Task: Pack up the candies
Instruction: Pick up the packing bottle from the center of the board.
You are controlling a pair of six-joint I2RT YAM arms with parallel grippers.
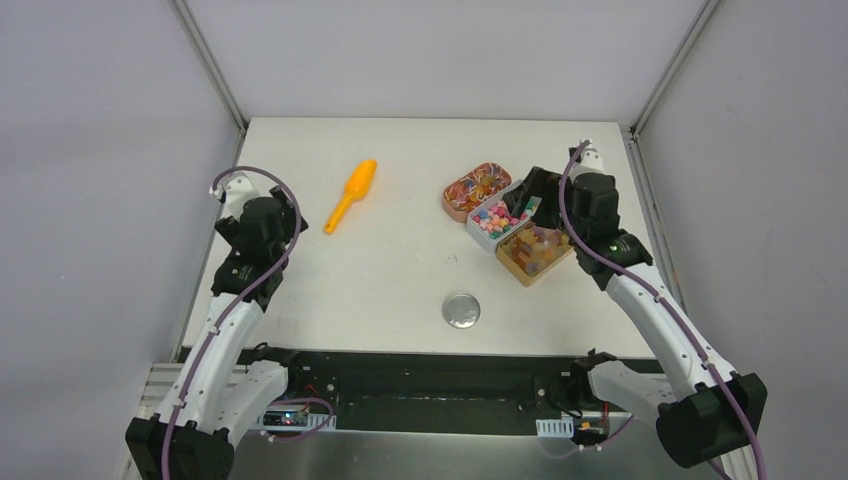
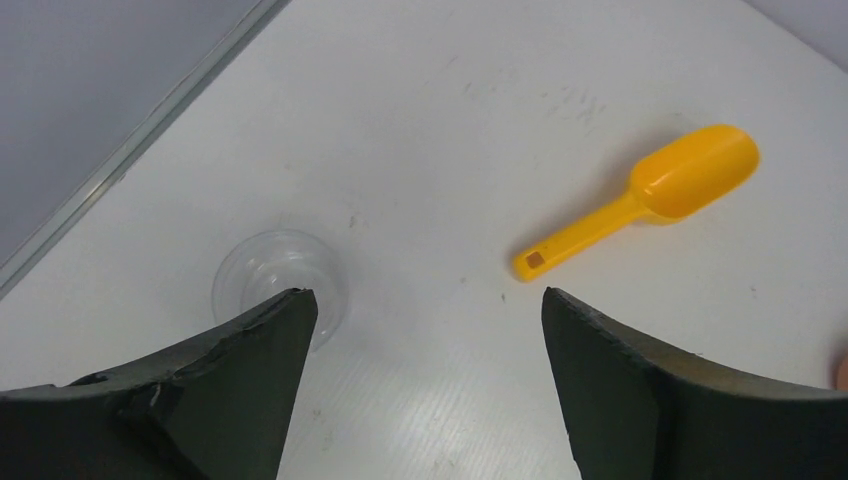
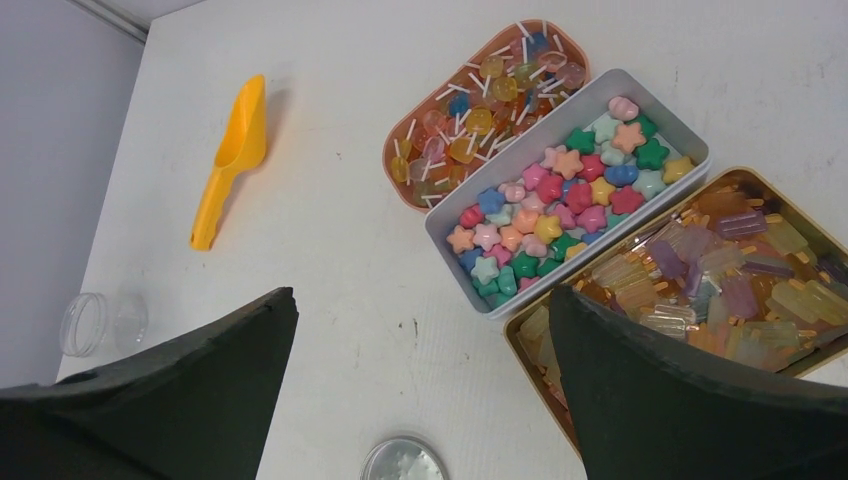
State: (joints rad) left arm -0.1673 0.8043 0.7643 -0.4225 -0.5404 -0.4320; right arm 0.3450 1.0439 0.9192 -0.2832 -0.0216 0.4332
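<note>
Plainly, no grip on either side.

On the left, holds the left jaws wide apart above the white desk (image 1: 400,270), with nothing between them but bare surface. Shows, in the left wrist view, a small clear jar (image 2: 262,272) sitting just past one fingertip (image 2: 290,312), its near edge hidden behind it; cannot tell whether touching. Puts the orange scoop (image 2: 640,195) farther out on the other side, apart from both fingers, with its handle end nearer the camera and its bowl pointing away.

On the right, spreads the right jaws just as wide, likewise around nothing, hovering over the near side of 3 open containers at the desk's far right. Finds the candies (image 3: 560,200) all inside those 3, set side by side and touching. Sorts them so:
- round sweets on white sticks in an orange tray (image 3: 390,175) toward the back
- star-shaped pieces in pink, blue, yellow, green and red in a white rectangular tray (image 3: 520,148) in the middle
- pale translucent ice-lolly shapes in a gold tin (image 3: 800,213) nearest the right arm, partly hidden behind that arm's fingertip (image 3: 600,325)

Leaves a round silver lid (image 1: 461,310) flat on the desk toward the near edge, between the 2 arms, well apart from the containers, the scoop and the jar.
</note>
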